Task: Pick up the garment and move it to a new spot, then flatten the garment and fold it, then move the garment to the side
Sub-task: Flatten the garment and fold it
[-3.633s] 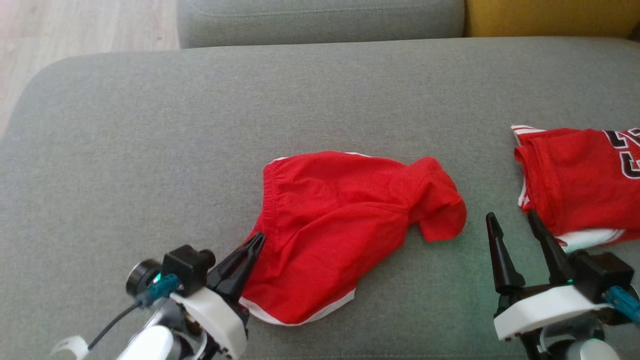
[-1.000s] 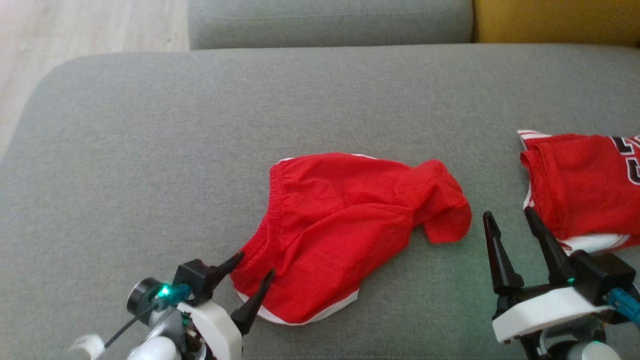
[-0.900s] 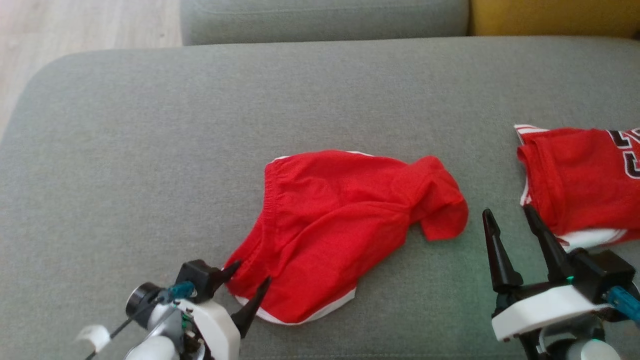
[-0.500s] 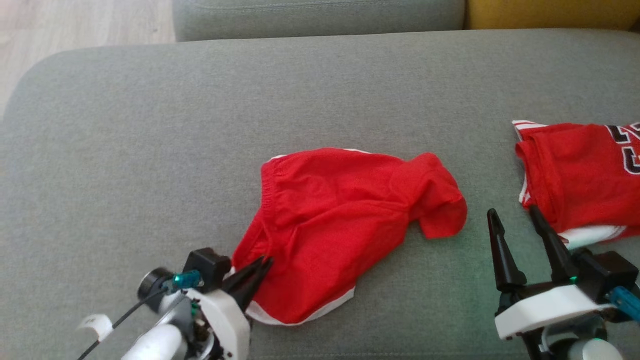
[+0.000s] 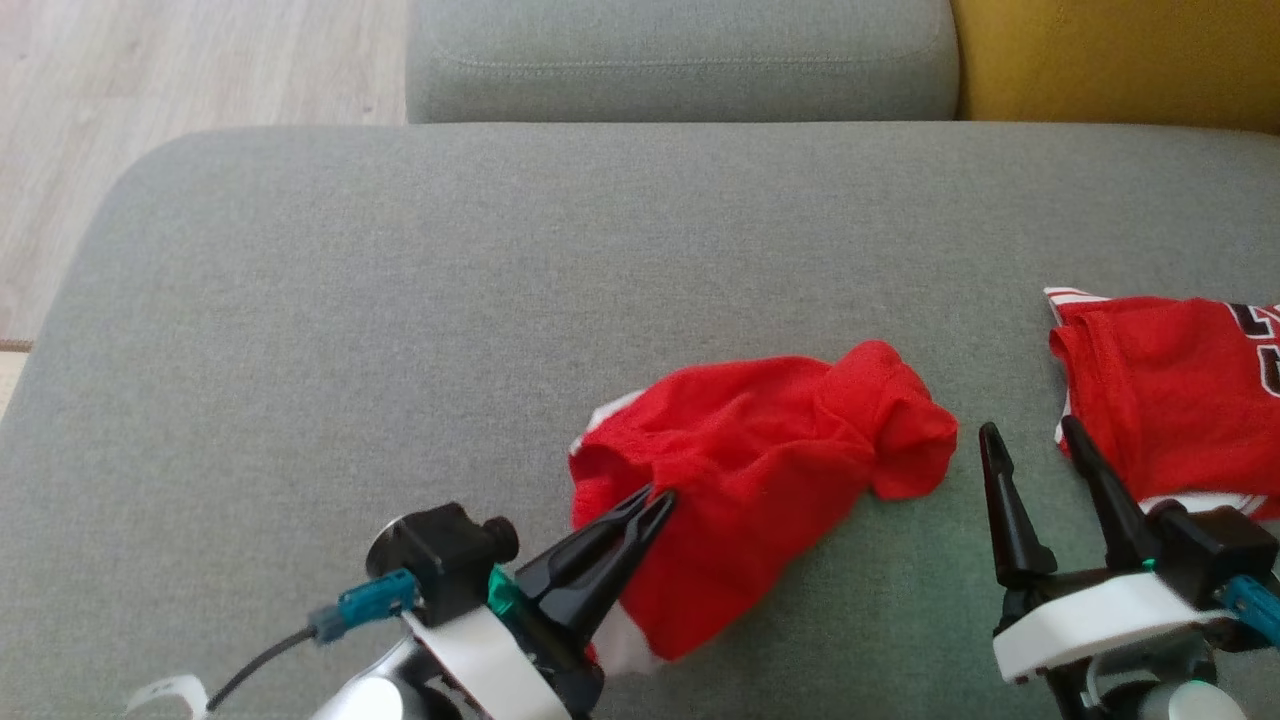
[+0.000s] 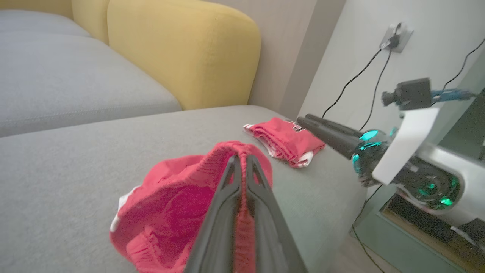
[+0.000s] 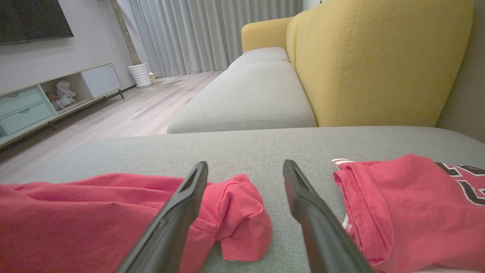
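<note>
grey cushion (image 5: 400, 300) bears red shorts (image 5: 780, 440) pinched by left pincer (image 5: 655, 497); right pincer (image 5: 1030, 430) spread.

The grey fabric sofa cushion (image 5: 400, 300) is being viewed from above its near edge by the head camera. Both wrist cameras are being held low: the left aimed at the right edge, the right at the far edge. The crumpled red cloth shorts (image 6: 170, 204) and folded red jersey (image 7: 398, 204) are being shared by all views.
</note>
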Tool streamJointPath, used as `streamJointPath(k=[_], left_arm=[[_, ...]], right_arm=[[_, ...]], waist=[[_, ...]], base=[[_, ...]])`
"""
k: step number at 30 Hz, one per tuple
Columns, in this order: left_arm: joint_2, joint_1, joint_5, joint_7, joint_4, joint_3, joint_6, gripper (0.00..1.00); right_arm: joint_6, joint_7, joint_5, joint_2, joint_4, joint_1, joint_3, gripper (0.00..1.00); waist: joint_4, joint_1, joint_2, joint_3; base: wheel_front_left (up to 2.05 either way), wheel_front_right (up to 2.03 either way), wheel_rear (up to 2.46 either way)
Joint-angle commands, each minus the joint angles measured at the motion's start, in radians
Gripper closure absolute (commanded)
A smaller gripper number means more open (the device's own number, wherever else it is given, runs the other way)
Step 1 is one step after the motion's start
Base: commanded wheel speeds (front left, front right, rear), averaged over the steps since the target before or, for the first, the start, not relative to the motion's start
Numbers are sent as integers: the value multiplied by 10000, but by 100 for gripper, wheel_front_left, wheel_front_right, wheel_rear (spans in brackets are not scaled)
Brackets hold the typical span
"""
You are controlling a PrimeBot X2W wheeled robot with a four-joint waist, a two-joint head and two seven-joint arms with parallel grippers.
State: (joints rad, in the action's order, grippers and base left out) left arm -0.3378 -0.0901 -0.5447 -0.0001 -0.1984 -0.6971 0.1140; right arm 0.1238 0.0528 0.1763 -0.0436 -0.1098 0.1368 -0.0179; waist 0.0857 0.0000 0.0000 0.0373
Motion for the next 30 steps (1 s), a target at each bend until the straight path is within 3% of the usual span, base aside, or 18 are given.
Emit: streamJointPath(k=[1, 6, 10, 14, 26, 27, 28, 29, 30], left_arm=[[-47, -428, 5, -40, -433, 422, -33, 100], [230, -681, -215, -118, -679, 749, -314, 100], [441, -1246, -266, -386, 73, 1279, -567, 100], [633, -2020, -365, -862, 1622, 1876, -664, 100], [841, -4807, -440, -2151, 7443, 2807, -289, 100], [879, -4961, -466, -2174, 7881, 2759, -208, 71], [904, -5098, -461, -2193, 8291, 2695, -150, 25], [920, -5230, -427, -2244, 8636, 2649, -111, 0], [933, -5318, -370, -2277, 8960, 2565, -77, 0]], right_arm=[[69, 13, 52, -66, -298, -186, -196, 0], [69, 66, 57, -66, -387, -219, -207, 0], [69, 92, 58, -66, -467, -315, -205, 0], [69, 84, 61, -66, -521, -462, -268, 0], [69, -100, 88, -66, -403, -1077, -538, 0], [69, -125, 99, -66, -370, -1114, -547, 0], [69, -147, 110, -66, -339, -1143, -555, 0], [69, -167, 122, -66, -311, -1166, -559, 0], [69, -194, 136, -66, -290, -1190, -563, 0]], waist=[[-4, 0, 0, -28], [-176, 0, 0, 68], [-417, 0, 0, 358], [-724, 0, 0, 784], [-1388, 0, 0, 1973], [-1404, 0, 0, 2001], [-1416, 0, 0, 2022], [-1423, 0, 0, 2038], [-1423, 0, 0, 2038]], base=[[0, 0, 0], [0, 0, 0], [0, 0, 0], [0, 0, 0], [0, 0, 0], [0, 0, 0], [0, 0, 0], [0, 0, 0], [0, 0, 0]])
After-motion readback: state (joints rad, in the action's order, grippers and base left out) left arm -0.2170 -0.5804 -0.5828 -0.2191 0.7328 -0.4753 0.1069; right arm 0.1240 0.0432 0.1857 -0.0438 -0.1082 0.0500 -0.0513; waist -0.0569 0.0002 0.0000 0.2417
